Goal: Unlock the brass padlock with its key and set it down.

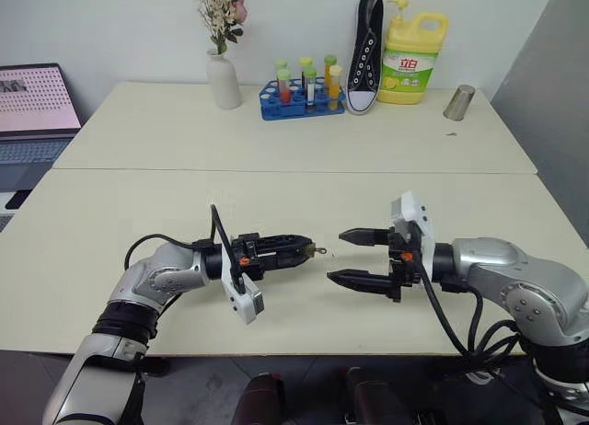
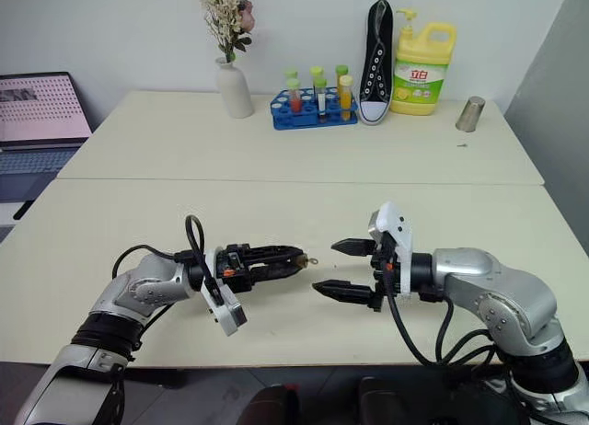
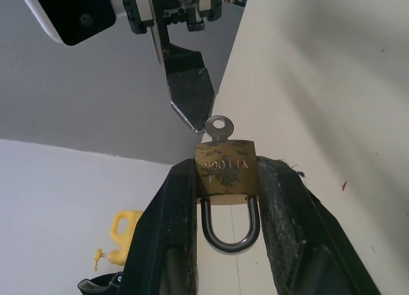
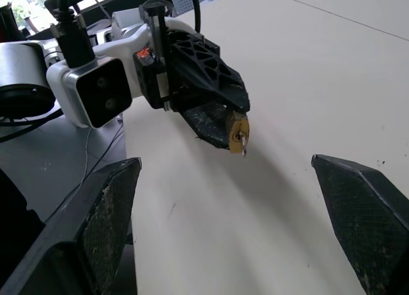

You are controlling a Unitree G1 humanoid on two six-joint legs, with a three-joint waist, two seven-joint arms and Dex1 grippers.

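Brass padlock [image 3: 225,169] sits pinched between the left gripper's [image 1: 306,248] two black fingers, held above the pale table [image 1: 276,140], its key [image 3: 218,127] sticking out of the body toward the right gripper [image 1: 352,257]. That one faces it just beside, jaws spread wide and holding nothing.

key [image 3: 218,128] blade hidden inside brass padlock [image 3: 225,172]; only its bow showing

A lab: test-tube rack [image 1: 302,101] and laptop [image 1: 35,112] on plain tables [image 1: 276,140].
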